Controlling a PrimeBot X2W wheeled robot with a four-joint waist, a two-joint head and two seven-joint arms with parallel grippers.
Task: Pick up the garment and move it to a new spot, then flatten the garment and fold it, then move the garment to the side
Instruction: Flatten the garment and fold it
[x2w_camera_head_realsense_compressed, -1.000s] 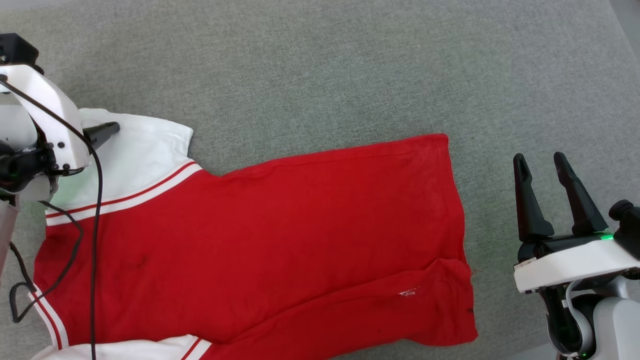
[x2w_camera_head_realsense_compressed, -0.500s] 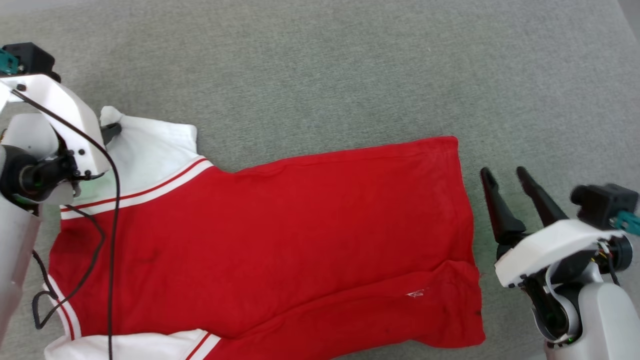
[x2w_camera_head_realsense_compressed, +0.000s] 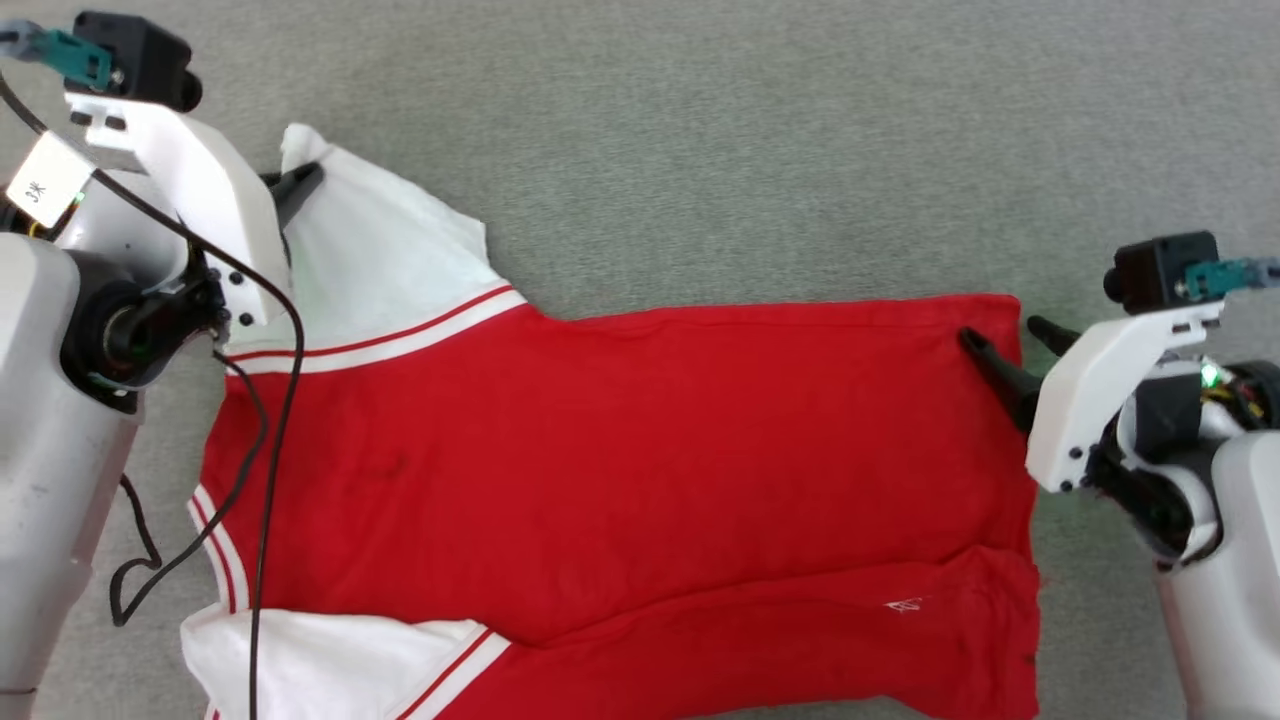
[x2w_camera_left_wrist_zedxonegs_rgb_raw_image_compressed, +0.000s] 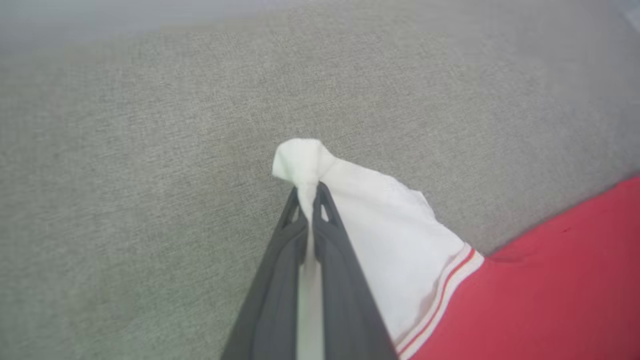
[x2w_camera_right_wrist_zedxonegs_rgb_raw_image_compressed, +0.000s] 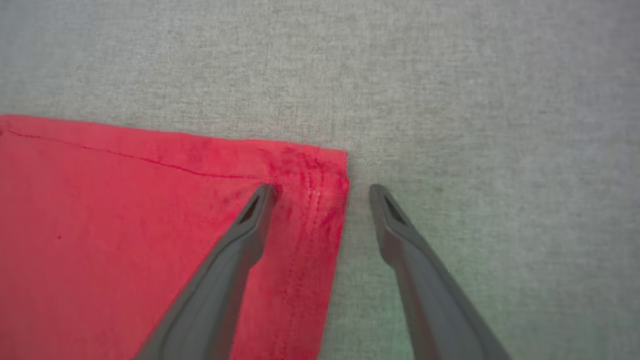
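The garment (x2w_camera_head_realsense_compressed: 620, 450), a red shirt with white sleeves and red-and-white striped trim, lies spread on the grey fabric surface (x2w_camera_head_realsense_compressed: 700, 130). At the upper left my left gripper (x2w_camera_head_realsense_compressed: 305, 180) is shut on the tip of the far white sleeve (x2w_camera_left_wrist_zedxonegs_rgb_raw_image_compressed: 380, 230), and a tuft of white cloth sticks out past its fingertips (x2w_camera_left_wrist_zedxonegs_rgb_raw_image_compressed: 310, 192). On the right, my right gripper (x2w_camera_head_realsense_compressed: 1005, 335) is open and straddles the far corner of the red hem (x2w_camera_right_wrist_zedxonegs_rgb_raw_image_compressed: 320, 175). One finger (x2w_camera_right_wrist_zedxonegs_rgb_raw_image_compressed: 245, 235) rests over the red cloth and the other over the grey surface just beside it.
The near white sleeve (x2w_camera_head_realsense_compressed: 320, 660) lies at the bottom left. A black cable (x2w_camera_head_realsense_compressed: 270, 420) hangs from my left arm across the shirt's shoulder. Along the near edge a red flap (x2w_camera_head_realsense_compressed: 800, 630) is folded over the body.
My left gripper closed on the white sleeve tip and drew it up and away. My right gripper moved in from the right to the hem corner. The camera has also shifted.
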